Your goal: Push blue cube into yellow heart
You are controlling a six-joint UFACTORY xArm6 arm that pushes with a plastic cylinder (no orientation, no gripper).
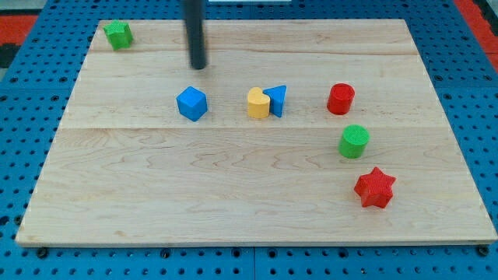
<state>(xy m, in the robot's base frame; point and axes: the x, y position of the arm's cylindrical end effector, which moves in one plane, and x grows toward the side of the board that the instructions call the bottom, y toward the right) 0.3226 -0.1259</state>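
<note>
Your tip [198, 65], a bare rod with no claw, hovered behind the blue cube [191, 103]; next, swing left and shove it toward the yellow heart [257, 103].

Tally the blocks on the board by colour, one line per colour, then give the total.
Blue: 2, the blue cube and a blue triangle
Green: 2, a green star and a green cylinder
Red: 2, a red cylinder and a red star
Yellow: 1, the yellow heart
Total: 7
</note>
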